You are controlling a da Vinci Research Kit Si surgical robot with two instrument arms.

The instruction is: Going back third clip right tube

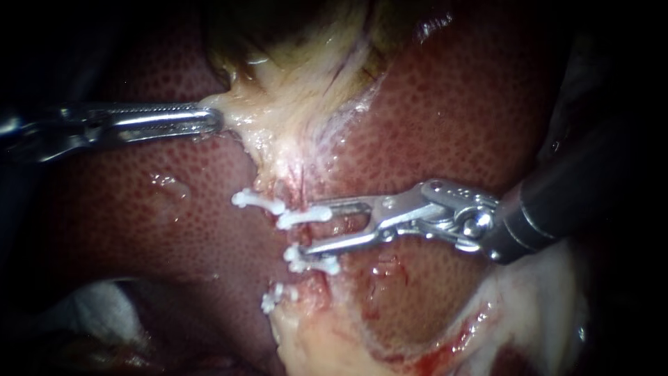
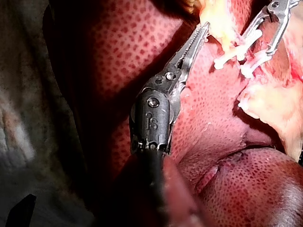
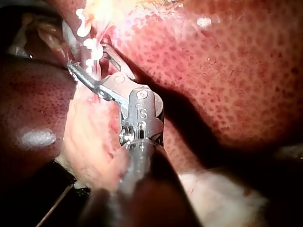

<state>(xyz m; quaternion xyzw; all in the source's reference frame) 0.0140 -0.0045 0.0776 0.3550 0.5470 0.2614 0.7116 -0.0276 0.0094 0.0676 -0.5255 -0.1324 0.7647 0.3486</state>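
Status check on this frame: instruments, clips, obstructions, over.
Left instrument shut on pale tissue. Right instrument open, tips among the white clips. Nothing crossing its shaft.

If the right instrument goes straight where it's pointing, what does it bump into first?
Probably the white clips on the tube, which sit right at the right instrument's tip. Depth is hard to judge, so it might pass just over them.

White clips [image 1: 304,217] crowd the middle; bare liver [image 1: 452,118] either side lies open.
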